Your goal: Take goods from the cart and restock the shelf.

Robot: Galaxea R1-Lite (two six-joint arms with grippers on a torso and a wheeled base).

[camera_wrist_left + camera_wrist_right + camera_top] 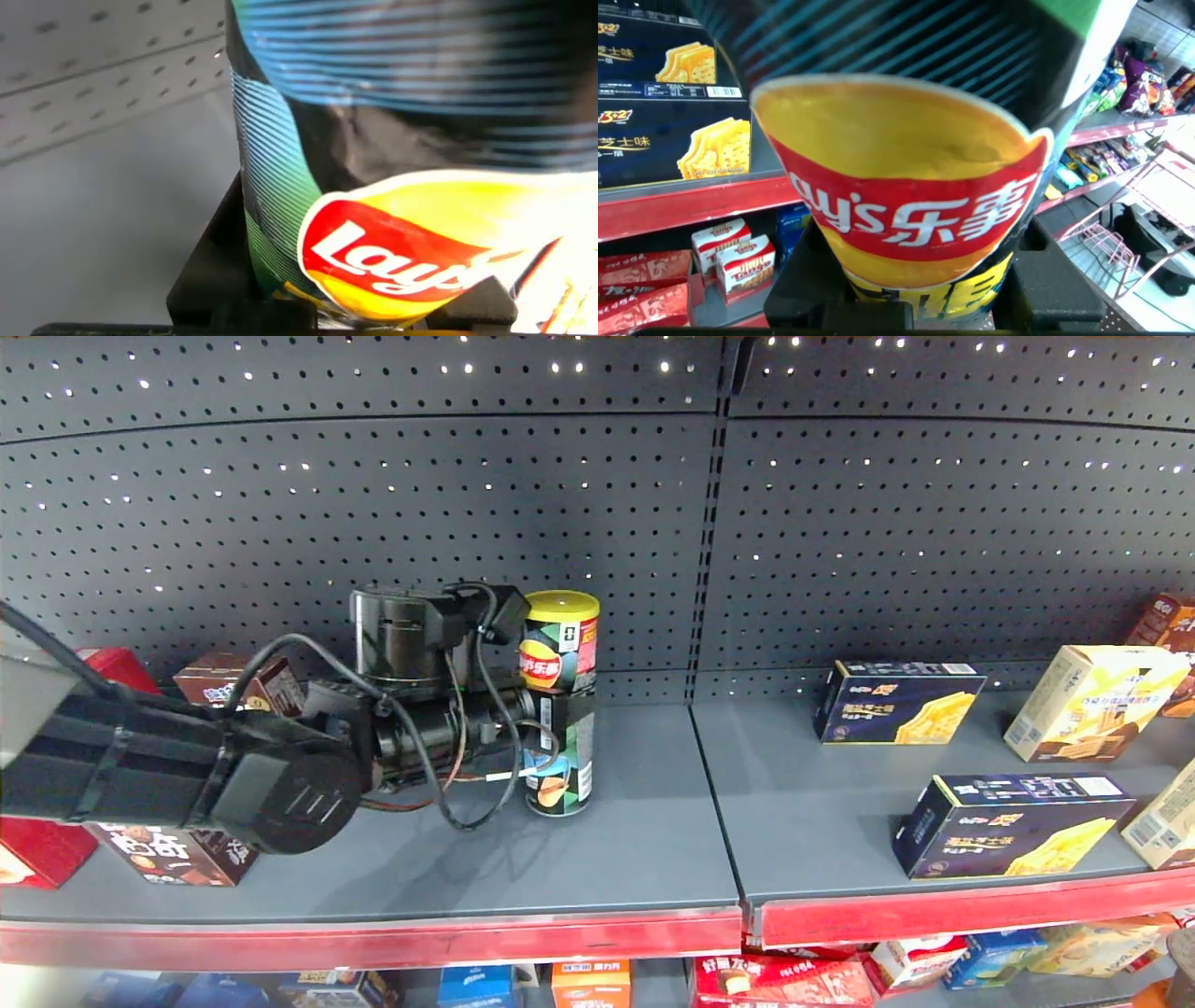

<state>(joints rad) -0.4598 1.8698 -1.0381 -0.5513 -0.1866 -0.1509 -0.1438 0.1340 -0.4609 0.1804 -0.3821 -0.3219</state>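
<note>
A tall chip can point(560, 644) with a yellow lid is held upright over the grey shelf point(635, 840), in front of the pegboard back wall. My left gripper point(551, 728) comes in from the left and is shut on the can's lower half. In the left wrist view the same can point(392, 140) sits right in front of the camera, a dark finger point(210, 271) beside it. A second chip can point(906, 187) is held in my right gripper point(915, 313), whose dark fingers point(799, 289) flank its sides, off the shelf front.
Brown snack boxes point(238, 681) and a red box point(37, 849) stand left of the can. Dark blue boxes point(896, 702) point(1013, 826) and a cream box point(1092, 700) occupy the right bay. A pink wire cart point(1158, 224) stands beside lower shelves.
</note>
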